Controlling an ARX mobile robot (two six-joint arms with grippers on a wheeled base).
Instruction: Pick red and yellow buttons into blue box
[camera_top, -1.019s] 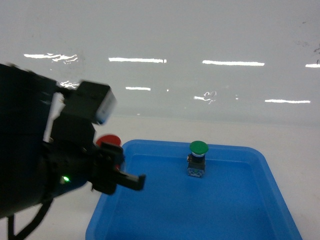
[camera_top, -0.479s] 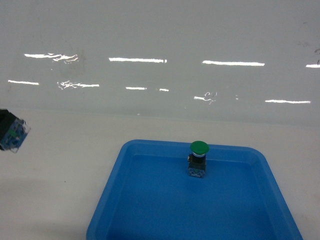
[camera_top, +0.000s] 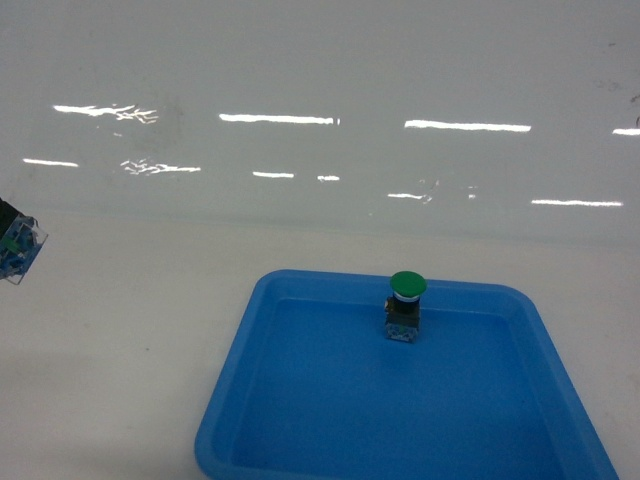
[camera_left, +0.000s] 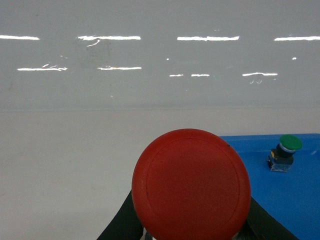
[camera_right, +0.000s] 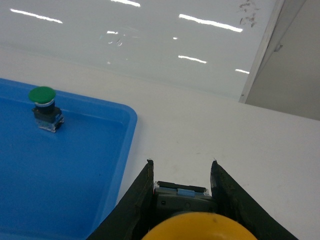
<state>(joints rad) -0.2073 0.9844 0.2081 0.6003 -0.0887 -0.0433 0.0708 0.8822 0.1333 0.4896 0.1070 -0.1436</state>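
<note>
The red button (camera_left: 191, 185) fills the lower middle of the left wrist view, cap toward the camera. My left gripper (camera_left: 192, 222) is shut on it, with a black finger showing on each side under the cap. In the head view only a clear-and-black block body (camera_top: 16, 250) shows at the left edge. My right gripper (camera_right: 182, 167) is shut on the yellow button (camera_right: 200, 227), its grey block squeezed between the fingers over the white table beside the tray. The blue box is the blue tray on the table.
A shallow blue tray (camera_top: 240, 400) with rounded corners lies on the white table (camera_top: 120, 340). A green-capped button (camera_top: 405, 305) stands upright near its far wall, also in both wrist views (camera_left: 284, 152) (camera_right: 45, 107). A glossy white wall (camera_top: 320, 100) rises behind.
My left arm has swung out of the head view to the left, taking the red button with it. The tray now sits slightly further right in that view.
</note>
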